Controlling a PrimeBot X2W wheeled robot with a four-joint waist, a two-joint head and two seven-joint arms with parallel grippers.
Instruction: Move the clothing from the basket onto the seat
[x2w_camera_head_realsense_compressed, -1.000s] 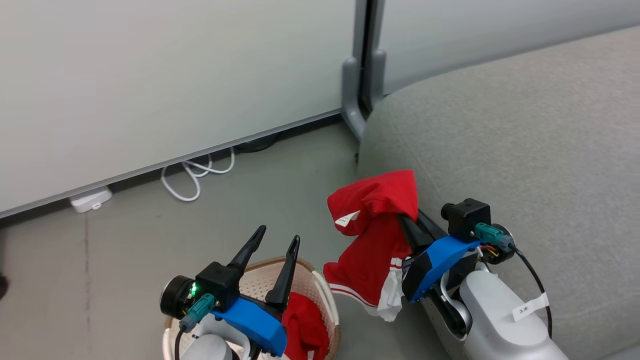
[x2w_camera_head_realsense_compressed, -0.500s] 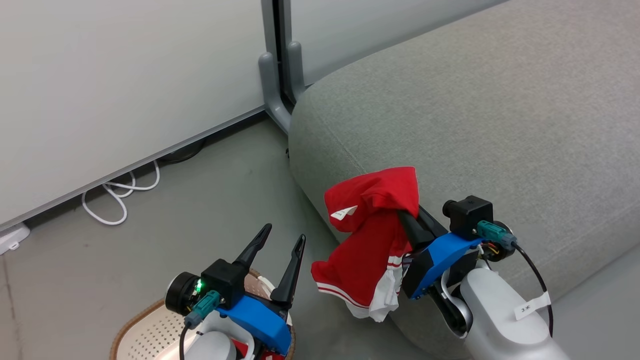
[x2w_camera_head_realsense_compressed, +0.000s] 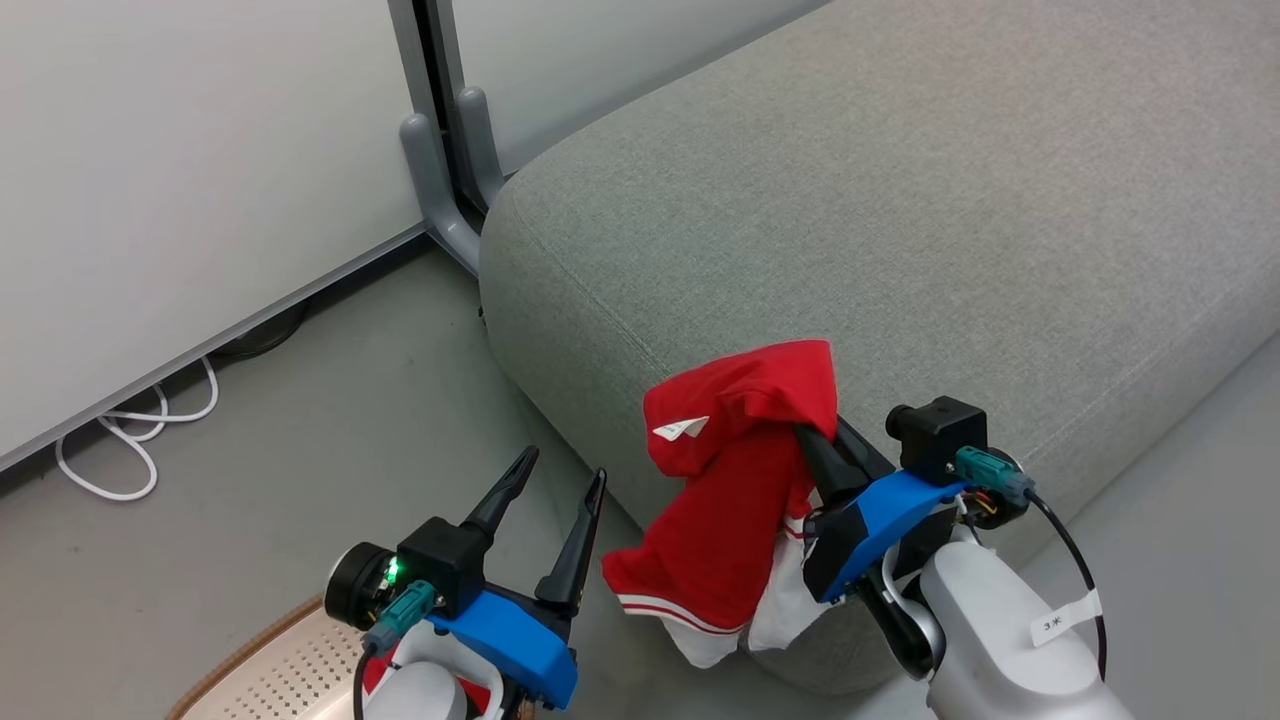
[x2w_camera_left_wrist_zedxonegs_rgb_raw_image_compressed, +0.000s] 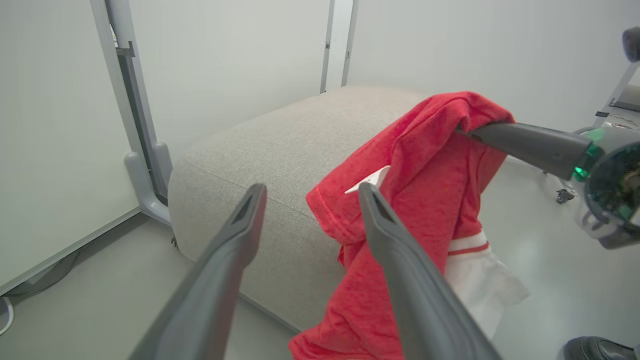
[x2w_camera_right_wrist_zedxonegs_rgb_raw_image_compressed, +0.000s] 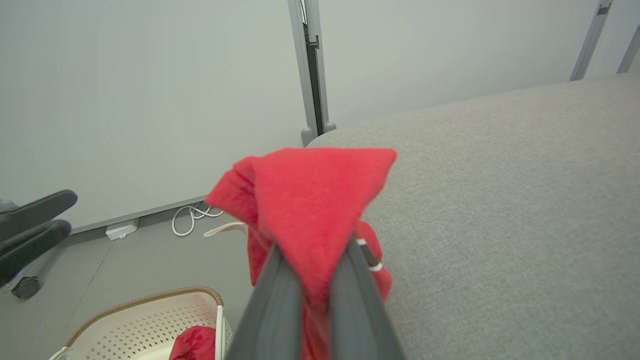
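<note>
Clothing (x2w_camera_head_realsense_compressed: 735, 480) carried nearer seat (x2w_camera_head_realsense_compressed: 900, 250) (right hand (x2w_camera_head_realsense_compressed: 812, 440) pinching it)

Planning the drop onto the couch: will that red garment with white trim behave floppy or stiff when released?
Probably floppy: the red fabric garment with white trim hangs limp from the right end effector. Likely light: one pinched fold carries it. It may crumple on the grey woven cushion.

My right gripper (x2w_camera_right_wrist_zedxonegs_rgb_raw_image_compressed: 314, 265) is clamped on a red garment (x2w_camera_right_wrist_zedxonegs_rgb_raw_image_compressed: 305, 195), cloth bunched over both fingertips and hanging below. The grey seat (x2w_camera_right_wrist_zedxonegs_rgb_raw_image_compressed: 500, 210) spreads ahead and to my right. Low to my left is the basket (x2w_camera_right_wrist_zedxonegs_rgb_raw_image_compressed: 150, 320), with another red piece (x2w_camera_right_wrist_zedxonegs_rgb_raw_image_compressed: 195, 344) inside. Beyond it, a white cable (x2w_camera_right_wrist_zedxonegs_rgb_raw_image_compressed: 190, 220) lies by the wall (x2w_camera_right_wrist_zedxonegs_rgb_raw_image_compressed: 150, 100).
</note>
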